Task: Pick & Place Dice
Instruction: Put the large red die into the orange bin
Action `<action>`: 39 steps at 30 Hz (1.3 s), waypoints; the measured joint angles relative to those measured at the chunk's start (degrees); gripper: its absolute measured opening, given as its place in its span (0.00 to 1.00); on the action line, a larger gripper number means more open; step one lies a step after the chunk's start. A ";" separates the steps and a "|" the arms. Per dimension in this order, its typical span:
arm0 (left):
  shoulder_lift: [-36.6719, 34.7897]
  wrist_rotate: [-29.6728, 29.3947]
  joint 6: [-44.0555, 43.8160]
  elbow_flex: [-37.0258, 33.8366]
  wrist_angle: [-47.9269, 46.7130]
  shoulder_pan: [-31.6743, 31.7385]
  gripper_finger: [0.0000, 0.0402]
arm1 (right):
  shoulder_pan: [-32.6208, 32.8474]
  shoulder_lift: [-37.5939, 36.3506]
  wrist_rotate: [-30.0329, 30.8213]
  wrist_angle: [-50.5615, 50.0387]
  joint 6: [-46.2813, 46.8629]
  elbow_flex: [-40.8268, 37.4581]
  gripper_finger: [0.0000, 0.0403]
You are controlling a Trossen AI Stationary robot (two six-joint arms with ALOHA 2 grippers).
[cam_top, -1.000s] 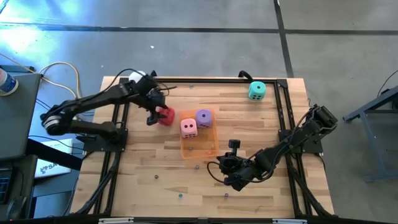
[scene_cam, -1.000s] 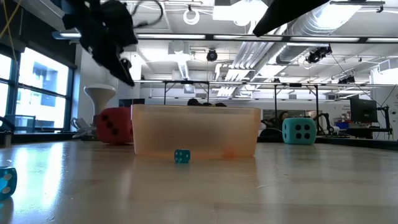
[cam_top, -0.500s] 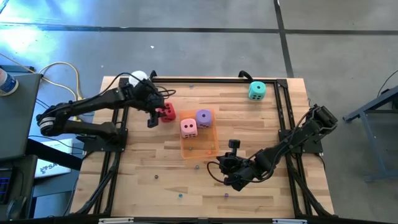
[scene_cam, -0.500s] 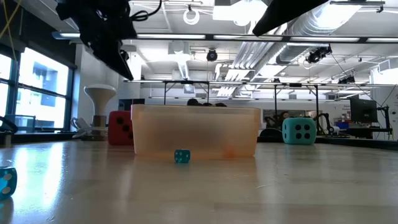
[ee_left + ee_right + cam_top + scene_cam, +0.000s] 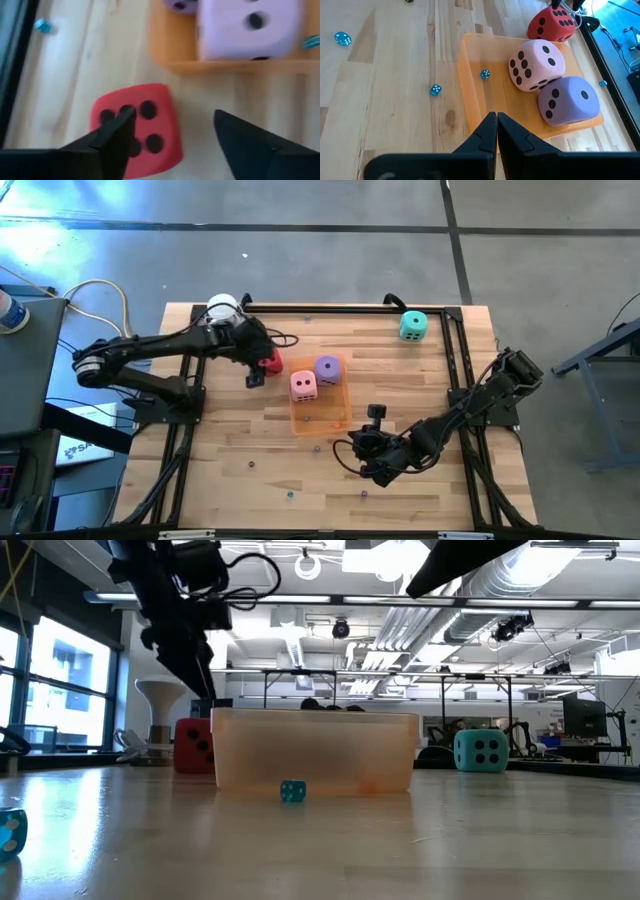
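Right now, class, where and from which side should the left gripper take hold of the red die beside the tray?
Grip the red die across two opposite flat faces, coming straight down from above. It sits flat on the table just outside the orange tray, whose wall crowds one side, so top access looks clearest. The left gripper is open and hangs over it.

Left arm reaching inward, right arm folded low.
The left gripper [image 5: 257, 370] hangs above the table with its fingers [image 5: 112, 137] spread apart, the arm stretched in from the left edge. The right gripper [image 5: 497, 125] has its fingers pressed together, held in the air near the table's front, its arm bent back toward the right rail.
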 joint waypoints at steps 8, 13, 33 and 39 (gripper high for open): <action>1.27 -11.51 -4.55 0.04 5.03 -4.66 0.89 | 0.00 0.00 0.00 0.00 -0.02 0.00 0.01; 1.01 -11.58 -2.47 0.09 7.45 -6.92 0.91 | 0.00 0.00 0.00 -0.02 -0.02 0.00 0.01; 0.95 -21.44 -5.96 0.11 10.72 -19.55 0.91 | 0.00 0.00 0.00 -0.11 -0.02 0.00 0.01; 0.95 -27.37 -2.82 0.11 10.46 -22.16 0.91 | 0.02 0.00 0.00 -0.11 -0.02 0.00 0.01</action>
